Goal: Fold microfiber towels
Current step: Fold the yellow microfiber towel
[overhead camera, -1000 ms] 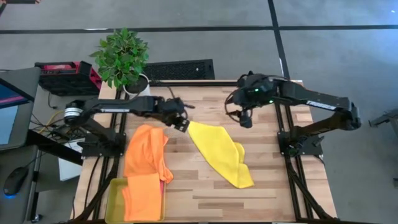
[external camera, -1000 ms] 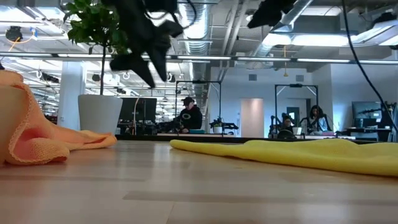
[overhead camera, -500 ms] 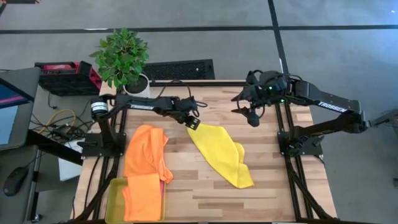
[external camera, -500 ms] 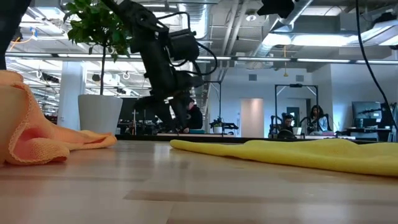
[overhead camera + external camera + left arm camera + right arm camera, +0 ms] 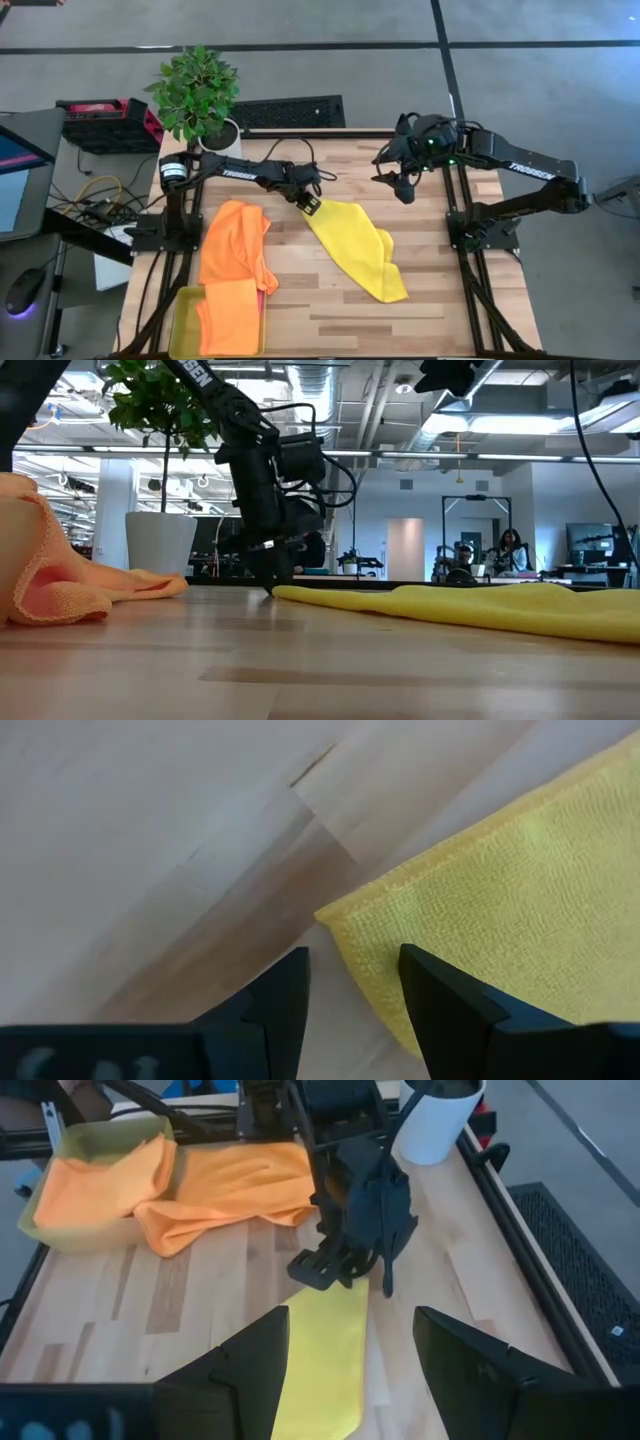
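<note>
While the left gripper (image 5: 311, 205) is low over the wooden table (image 5: 440, 300), its fingers (image 5: 445, 1005) are a little apart around the far corner of the yellow towel (image 5: 355, 245), and it seems they do not press it yet. This towel lies flat and long near the middle of the table. An orange towel (image 5: 235, 245) lies crumpled near the left edge, and a second orange towel (image 5: 228, 315) fills the yellow-green tray (image 5: 183, 300) at the near left corner. The right gripper (image 5: 404, 184) hangs above the far right part of the table, well apart from the towels, with its fingers wide. A green plant (image 5: 196, 92) in a white pot stands at the far left corner. Behind the table the low view shows a big room with ceiling pipes (image 5: 350, 405) and people sitting at desks far away.
</note>
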